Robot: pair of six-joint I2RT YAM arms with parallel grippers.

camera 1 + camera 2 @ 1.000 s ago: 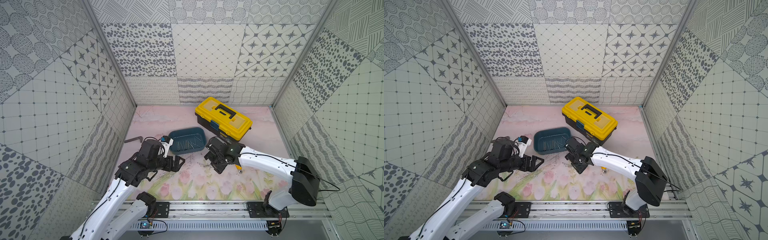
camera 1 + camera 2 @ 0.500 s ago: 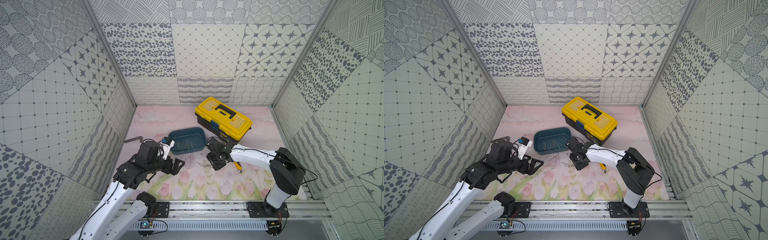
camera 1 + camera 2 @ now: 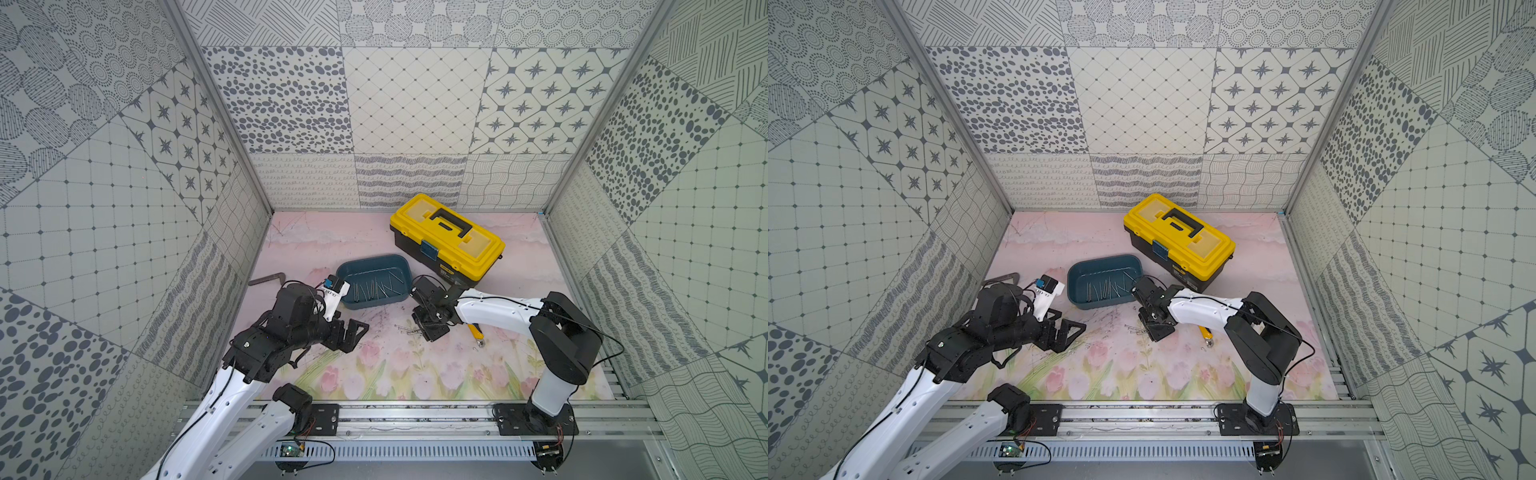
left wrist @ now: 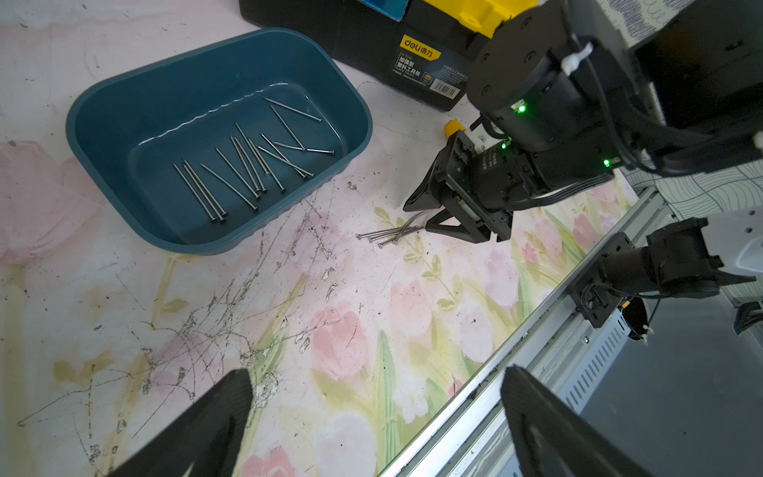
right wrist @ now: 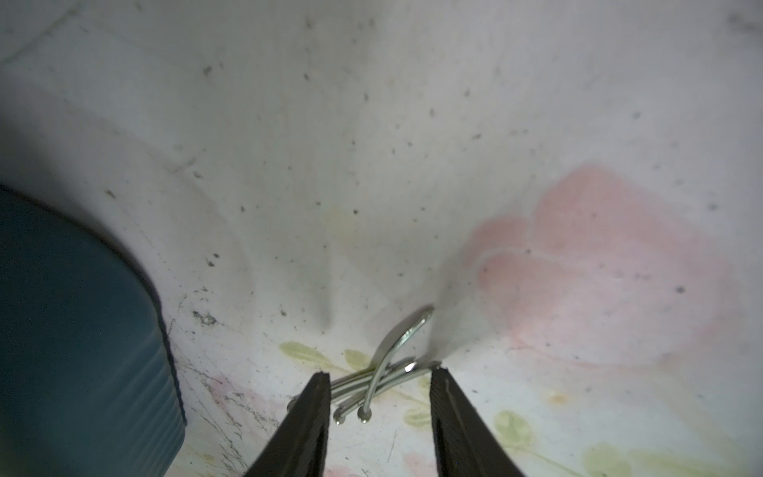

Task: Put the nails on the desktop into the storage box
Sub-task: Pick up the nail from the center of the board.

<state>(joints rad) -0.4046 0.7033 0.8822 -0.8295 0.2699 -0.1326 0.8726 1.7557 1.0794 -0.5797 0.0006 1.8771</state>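
Right wrist view: your right gripper (image 5: 380, 371) has dropped to the desktop (image 5: 371, 165), fingers (image 5: 301, 421) narrowing around loose nails (image 5: 394, 340) beside the storage box (image 5: 82, 330) but not yet pinching, so a lift looks close; left gripper (image 4: 377, 378) hangs spread wide.

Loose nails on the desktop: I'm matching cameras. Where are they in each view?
In a top view: loose nails, robot-side of the storage box.
In a top view: loose nails, likewise.
Left wrist: loose nails beside the right hand.
Right wrist: loose nails between its fingers.
Shared landmark: storage box.
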